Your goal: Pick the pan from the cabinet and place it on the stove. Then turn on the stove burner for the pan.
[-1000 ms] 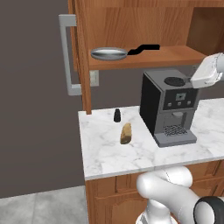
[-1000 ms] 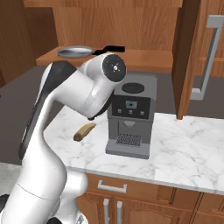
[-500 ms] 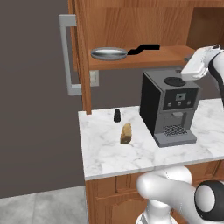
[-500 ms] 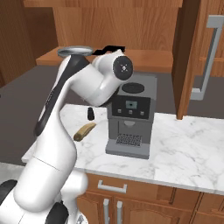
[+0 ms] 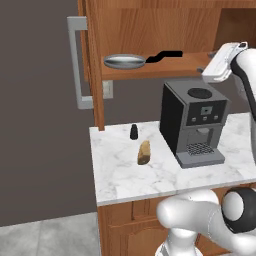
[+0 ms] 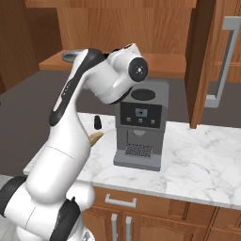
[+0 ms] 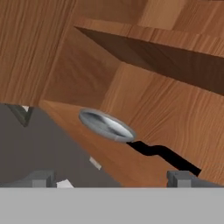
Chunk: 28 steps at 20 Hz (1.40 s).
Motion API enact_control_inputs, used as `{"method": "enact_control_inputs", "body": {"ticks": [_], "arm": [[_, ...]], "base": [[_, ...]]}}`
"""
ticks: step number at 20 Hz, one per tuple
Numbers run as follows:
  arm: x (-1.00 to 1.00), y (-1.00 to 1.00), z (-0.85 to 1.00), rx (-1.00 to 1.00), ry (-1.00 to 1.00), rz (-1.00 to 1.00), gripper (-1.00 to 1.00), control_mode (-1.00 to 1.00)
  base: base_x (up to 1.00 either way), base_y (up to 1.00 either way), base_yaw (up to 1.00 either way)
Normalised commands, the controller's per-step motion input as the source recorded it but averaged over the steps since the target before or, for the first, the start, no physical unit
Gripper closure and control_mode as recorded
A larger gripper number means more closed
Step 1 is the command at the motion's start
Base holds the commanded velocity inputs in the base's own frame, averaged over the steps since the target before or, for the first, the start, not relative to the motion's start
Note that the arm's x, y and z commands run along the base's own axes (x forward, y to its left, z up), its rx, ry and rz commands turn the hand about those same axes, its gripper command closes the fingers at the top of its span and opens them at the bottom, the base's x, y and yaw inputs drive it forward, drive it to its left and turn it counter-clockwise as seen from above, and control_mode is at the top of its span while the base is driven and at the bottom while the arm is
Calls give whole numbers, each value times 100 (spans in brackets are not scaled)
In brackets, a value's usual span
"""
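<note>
The step in hand is the reach for the pan (image 5: 125, 61), judged from where things lie: it sits untouched on the open shelf of the cabinet (image 5: 150, 30), near the shelf's left end, with its bent black handle (image 5: 163, 55) stretched toward the right. In the hand view the pan (image 7: 106, 124) lies ahead of the gripper (image 7: 111, 178), well apart from it, tilted in the picture because the hand is rolled; the two finger tips (image 7: 40, 178) stand wide of each other at the bottom with nothing between them, so the gripper is spread and carries nothing. From the left base view the hand (image 5: 223, 61) hangs at the right end of the shelf, above the coffee machine (image 5: 194, 122) that stands on the marble table (image 5: 120, 170). The next move probably calls for carrying the hand leftward along the shelf front and lining the finger tips up across the handle, keeping clear of the coffee machine top and the open door (image 5: 90, 55). The stove is not to be seen here, so the placing and the burner knob are far off. Against the earlier frames, the hand has risen and swung inward: a second ago it was lower, beside the machine's top at the picture's right edge, and now it is level with the shelf and turned toward the pan.
</note>
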Motion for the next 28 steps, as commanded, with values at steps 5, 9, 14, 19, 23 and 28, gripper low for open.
{"method": "enact_control_inputs", "body": {"ticks": [5, 9, 14, 19, 23, 28], "arm": [[48, -1, 0, -2, -12, 0, -100, -100], [48, -1, 0, -4, -1, 0, -100, -100], [46, -3, 0, -6, 0, 0, -100, -100], [34, -8, -5, -6, 0, 0, -100, -100], [30, -5, -24, -1, -2, 0, -100, -100], [34, 0, -18, -4, -1, 0, -100, -100]], "base": [[0, 0, 0], [0, 0, 0], [0, 0, 0], [0, 0, 0], [0, 0, 0], [0, 0, 0]]}}
